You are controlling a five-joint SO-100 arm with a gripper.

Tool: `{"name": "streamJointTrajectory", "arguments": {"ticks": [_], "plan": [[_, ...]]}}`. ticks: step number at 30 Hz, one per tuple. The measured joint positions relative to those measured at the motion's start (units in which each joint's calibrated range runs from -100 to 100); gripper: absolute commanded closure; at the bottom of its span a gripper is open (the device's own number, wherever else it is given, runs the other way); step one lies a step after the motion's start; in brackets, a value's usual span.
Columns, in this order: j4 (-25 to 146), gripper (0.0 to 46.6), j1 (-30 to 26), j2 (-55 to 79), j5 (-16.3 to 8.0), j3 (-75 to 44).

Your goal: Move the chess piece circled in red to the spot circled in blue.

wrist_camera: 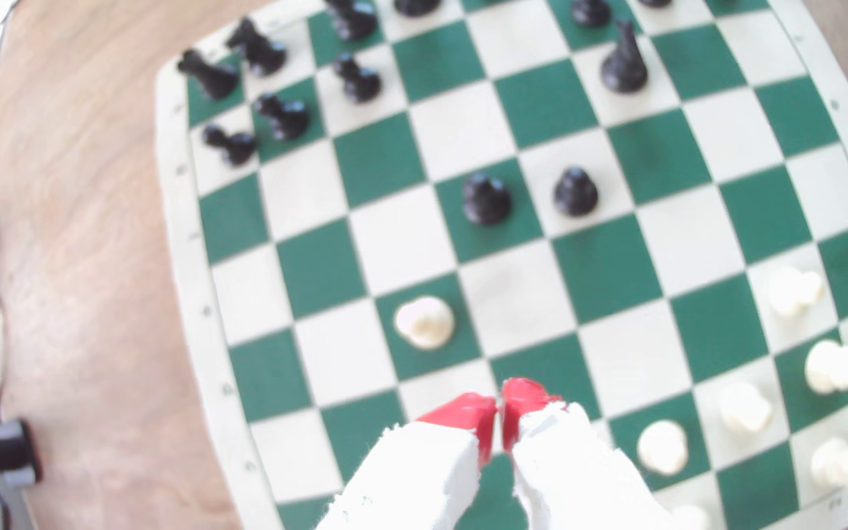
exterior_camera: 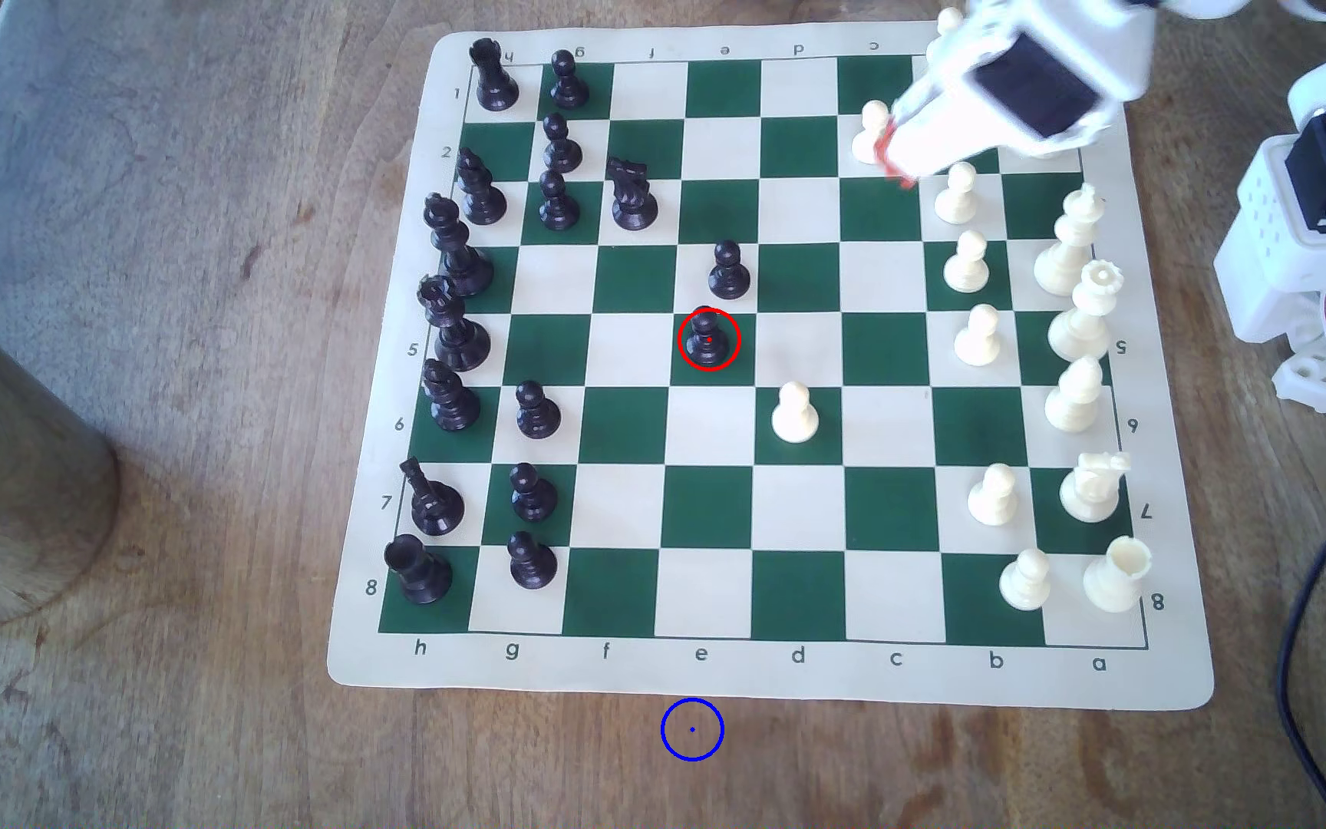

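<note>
On brown wood table (exterior_camera: 165,398) — green/cream chess mat (exterior_camera: 771,673), black pawn (exterior_camera: 708,336) mid-board — red-tipped fingers (wrist_camera: 501,407) together.

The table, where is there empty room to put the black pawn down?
Bare wood table lies below the chess mat, around the blue-ringed spot. The board's middle files are open too. Black pieces crowd the exterior view's left edge, white pieces its right.

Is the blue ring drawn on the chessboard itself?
No, the blue ring lies on bare wood just below the board in the exterior view, off the mat altogether.
</note>
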Motion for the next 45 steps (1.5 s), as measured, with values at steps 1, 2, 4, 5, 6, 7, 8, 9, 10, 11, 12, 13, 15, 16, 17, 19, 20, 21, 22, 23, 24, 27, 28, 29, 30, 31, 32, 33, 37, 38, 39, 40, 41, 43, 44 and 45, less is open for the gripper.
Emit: {"name": "streamJointTrajectory", "arguments": {"ticks": [1, 2, 4, 5, 6, 7, 8, 9, 10, 11, 12, 13, 15, 16, 17, 19, 20, 21, 22, 23, 24, 27, 28, 29, 30, 31, 32, 33, 37, 38, 39, 40, 41, 43, 44, 45], "plan": [[0.96, 45.7, 0.0, 1.93, -0.63, -1.63], [1.91, 46.3, 0.0, 4.27, -1.66, -3.89], [2.87, 46.1, 0.07, 11.31, -4.74, -9.31], [2.71, 45.8, 0.07, 12.82, -5.42, -10.3], [2.47, 45.1, 0.15, 14.83, -6.74, -11.75], [2.23, 45.3, 0.29, 16.59, -8.21, -13.19], [1.91, 45.7, 0.88, 19.86, -10.84, -15.09], [1.83, 45.9, 1.18, 20.86, -11.87, -15.73], [1.35, 45.9, 1.4, 21.95, -12.75, -16.27], [0.64, 45.4, 1.47, 23.38, -13.97, -16.99], [-0.8, 43.7, 1.33, 25.97, -16.46, -17.53], [-1.35, 40.9, 1.33, 26.98, -17.34, -17.53], [-2.71, 37.4, 1.33, 29.07, -19.1, -17.89], [-3.19, 34.5, 1.33, 30.33, -20.02, -18.26], [-3.59, 34.1, 1.33, 32.59, -21.1, -18.98], [-3.82, 33.5, 0.88, 34.44, -21.83, -19.97], [-3.82, 33.4, 0.66, 35.78, -22.03, -21.06], [-3.82, 33.2, 0.29, 38.46, -22.22, -22.77], [-3.82, 33.2, 0.15, 39.3, -22.27, -23.23], [-3.82, 33.2, 0.15, 40.3, -22.22, -24.13], [-3.82, 33.6, 0.15, 41.64, -22.22, -25.31], [-3.82, 35.2, 0.15, 45.58, -21.73, -28.11], [-3.82, 35.4, 0.15, 46.59, -21.44, -28.83], [-3.82, 35.2, 0.22, 47.67, -21.25, -29.64], [-3.82, 34.7, 0.22, 49.35, -20.9, -30.55], [-3.82, 34.1, 0.22, 49.94, -20.76, -30.73], [-3.82, 33.2, 0.22, 50.61, -20.51, -31.18], [-3.82, 32.1, 0.22, 51.61, -20.22, -31.81], [-3.51, 31.3, 0.22, 54.63, -18.61, -33.8], [-3.35, 31.5, 0.22, 55.22, -18.17, -34.16], [-3.35, 32.0, 0.44, 55.97, -17.19, -34.61], [-3.35, 32.2, 0.59, 56.3, -16.75, -34.7], [-3.35, 32.3, 0.96, 56.56, -16.26, -34.88], [-3.19, 31.9, 1.77, 57.14, -14.75, -35.61], [-2.95, 31.7, 1.84, 57.31, -14.6, -35.88], [-2.47, 31.7, 1.99, 57.31, -14.21, -36.24]]}}
